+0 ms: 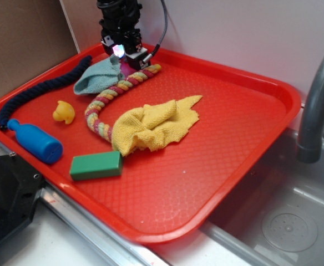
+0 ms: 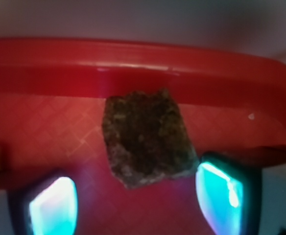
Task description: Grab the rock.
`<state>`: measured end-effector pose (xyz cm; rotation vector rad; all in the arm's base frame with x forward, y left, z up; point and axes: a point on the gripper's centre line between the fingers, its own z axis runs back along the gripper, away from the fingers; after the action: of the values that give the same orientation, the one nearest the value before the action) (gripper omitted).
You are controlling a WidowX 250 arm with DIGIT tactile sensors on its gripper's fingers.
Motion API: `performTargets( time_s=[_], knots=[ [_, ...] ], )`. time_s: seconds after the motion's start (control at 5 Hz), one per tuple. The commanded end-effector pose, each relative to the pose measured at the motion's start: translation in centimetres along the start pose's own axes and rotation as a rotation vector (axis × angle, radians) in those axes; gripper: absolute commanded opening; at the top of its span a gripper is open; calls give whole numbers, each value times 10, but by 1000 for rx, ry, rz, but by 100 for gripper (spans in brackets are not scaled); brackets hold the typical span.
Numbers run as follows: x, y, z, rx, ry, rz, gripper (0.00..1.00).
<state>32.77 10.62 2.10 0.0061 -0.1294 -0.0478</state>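
A: Rock point(image 2: 147, 138)? What's it look like?

B: Wrist cam: dark brown-grey lump, rough speckled face, blocky w/ a ragged lower edge. Sits on the red tray point(image 2: 45, 137) floor close to the back rim, between the two glowing cyan fingertips point(image 2: 52, 208).

A: Pincer state?

B: Gripper point(image 2: 135, 203) spread wide. Right pad looks about level w/ the rock's lower right corner, touching or not I can't tell. Left pad clearly apart from it.

A: Room around it?

B: Tray wall rises just behind the rock. Exterior cam: arm is at the tray's far corner, teal cloth point(image 1: 98, 76) and braided multicolour rope point(image 1: 111, 97) right beside it. Yellow towel point(image 1: 153, 124) mid-tray, bare red floor on the sink side.

A: Other stuff?

B: Yellow duck point(image 1: 64, 112), blue bottle point(image 1: 36, 141), green block point(image 1: 96, 165), navy rope point(image 1: 37, 91) along the other edge, well apart from the gripper.

A: Hidden bits?

B: Rock not visible in exterior cam, gripper blocks it. Wrist view soft, pads cut off at the frame bottom.
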Motion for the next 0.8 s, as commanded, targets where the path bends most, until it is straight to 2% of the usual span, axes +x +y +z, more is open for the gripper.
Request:
performTargets(
  time_s=[0.0, 0.2, 0.4, 0.6],
  knots=[
    [20, 14, 4, 18, -26, -3, 100],
    [21, 19, 0, 26, -22, 9, 100],
    [18, 17, 3, 32, -29, 12, 0],
    [8, 7, 24, 56, -26, 11, 0]
  ],
)
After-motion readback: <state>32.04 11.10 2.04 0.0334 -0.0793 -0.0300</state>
